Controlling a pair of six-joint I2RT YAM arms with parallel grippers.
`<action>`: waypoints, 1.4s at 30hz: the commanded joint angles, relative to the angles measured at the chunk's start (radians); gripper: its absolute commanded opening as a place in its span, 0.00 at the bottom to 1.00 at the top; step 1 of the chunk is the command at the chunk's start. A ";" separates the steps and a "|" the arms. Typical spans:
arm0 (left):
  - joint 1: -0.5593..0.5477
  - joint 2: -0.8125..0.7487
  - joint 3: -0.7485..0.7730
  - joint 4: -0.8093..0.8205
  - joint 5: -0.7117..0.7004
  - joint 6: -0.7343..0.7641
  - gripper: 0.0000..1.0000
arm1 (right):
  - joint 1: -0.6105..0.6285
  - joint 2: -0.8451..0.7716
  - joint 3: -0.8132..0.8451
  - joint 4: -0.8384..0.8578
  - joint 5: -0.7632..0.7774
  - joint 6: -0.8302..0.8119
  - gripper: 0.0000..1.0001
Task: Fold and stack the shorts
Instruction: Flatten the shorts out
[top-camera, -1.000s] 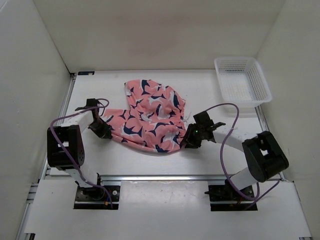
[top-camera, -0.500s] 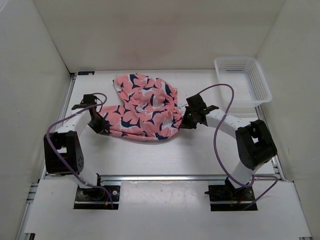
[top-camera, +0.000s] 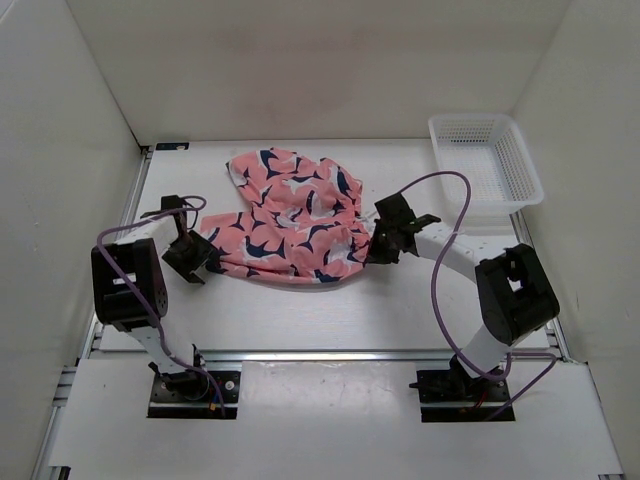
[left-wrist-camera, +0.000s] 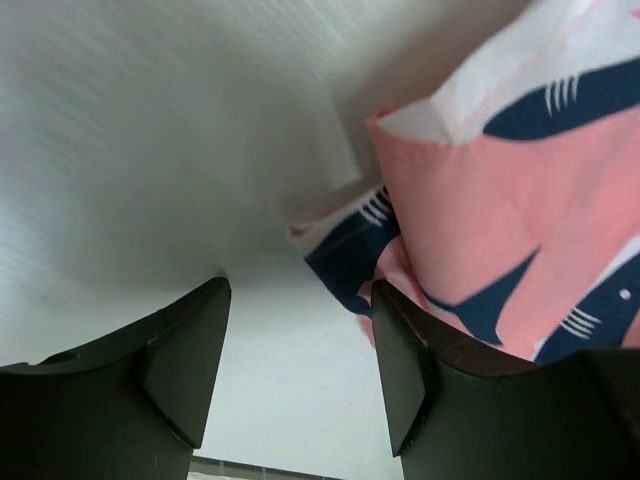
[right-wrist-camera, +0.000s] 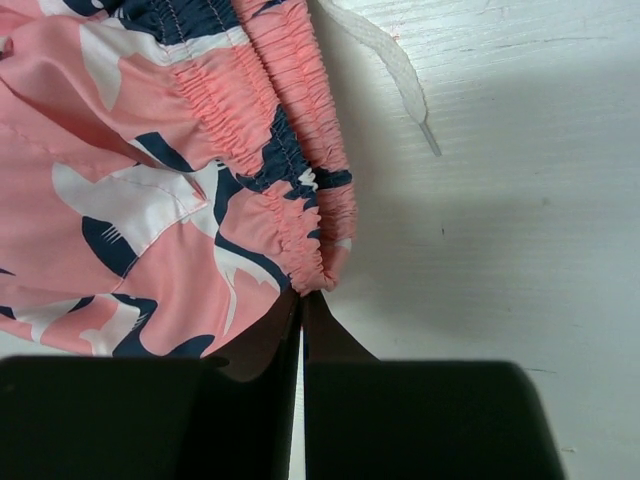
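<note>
The salmon-pink shorts (top-camera: 290, 220) with navy-and-white shark shapes lie crumpled and spread at the middle of the table. My left gripper (top-camera: 192, 262) stands open at their left edge. In the left wrist view a corner of the shorts' hem lies between the left gripper's (left-wrist-camera: 300, 290) fingers, and the shorts' hem (left-wrist-camera: 500, 200) passes beside and behind the right finger. My right gripper (top-camera: 378, 245) is at the shorts' right edge. In the right wrist view it (right-wrist-camera: 303, 295) is shut, its tips pinching the corner of the gathered waistband (right-wrist-camera: 300, 190).
A white mesh basket (top-camera: 485, 160) stands at the back right corner. A white drawstring (right-wrist-camera: 390, 60) trails from the waistband onto the table. White walls close in the left, back and right sides.
The left gripper opened and let go of the shorts' left edge. The right gripper shut on the waistband and carried it away from the near edge.
</note>
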 joint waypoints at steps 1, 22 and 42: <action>0.001 0.029 0.049 0.034 0.027 0.017 0.70 | 0.003 -0.052 -0.014 -0.025 0.031 -0.028 0.00; -0.001 0.103 0.475 -0.042 0.011 0.054 0.10 | -0.121 0.084 0.427 -0.159 0.064 -0.245 0.00; -0.019 -0.400 0.123 -0.188 0.082 0.139 0.74 | -0.139 -0.298 0.087 -0.233 0.182 -0.158 0.21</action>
